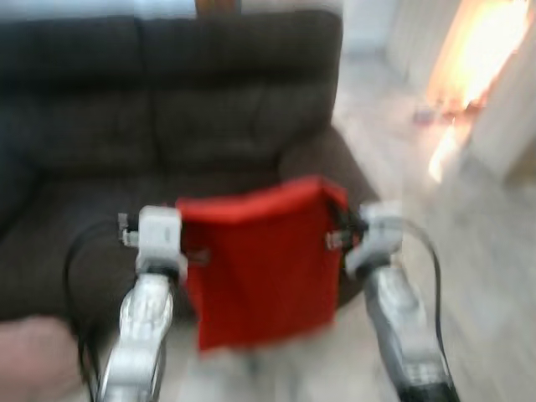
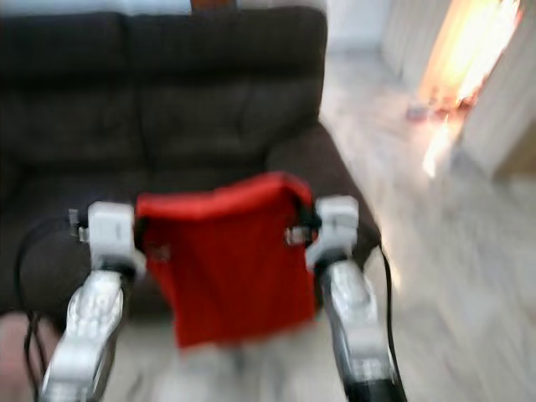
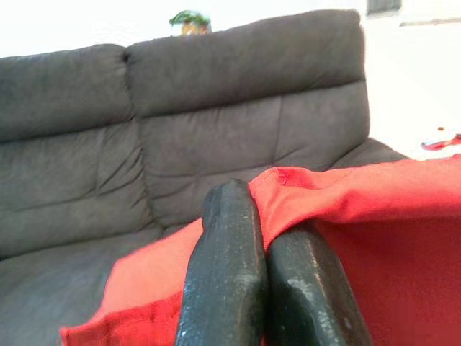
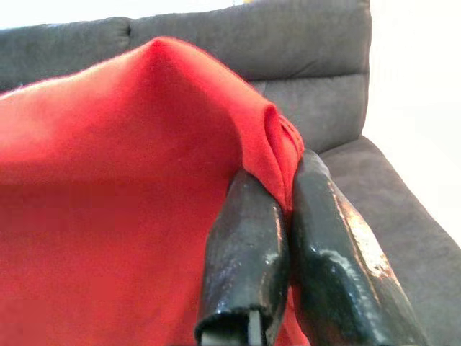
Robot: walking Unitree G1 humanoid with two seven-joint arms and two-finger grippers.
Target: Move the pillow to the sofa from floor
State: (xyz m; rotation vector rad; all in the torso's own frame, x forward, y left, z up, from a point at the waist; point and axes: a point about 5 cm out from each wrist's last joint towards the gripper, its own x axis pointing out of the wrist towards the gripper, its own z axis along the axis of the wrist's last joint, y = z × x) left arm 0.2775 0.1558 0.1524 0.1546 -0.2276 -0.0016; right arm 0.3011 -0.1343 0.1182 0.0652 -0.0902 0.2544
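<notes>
- The red pillow (image 1: 261,260) hangs in the air between the two raised arms, in front of the dark grey sofa (image 1: 167,109) and above the pale floor (image 1: 469,268); it touches neither in the blurred head views.
- It hangs as a flat, roughly square sheet, its broad face towards the camera, top edge running side to side from one arm to the other, lower edge hanging free and tilted slightly down to the robot's left.
- The left gripper (image 3: 263,238) is clenched on the pillow's upper left corner, red fabric pinched between its two black fingers (image 3: 223,274).
- The right gripper (image 4: 288,191) is clamped on the upper right corner, with fabric bunched and folded over its fingers (image 4: 245,259).
- The sofa's seat lies bare behind the pillow, and its right armrest (image 1: 327,159) is just behind the pillow's right edge.
- Bright light falls on the floor to the robot's far right.
</notes>
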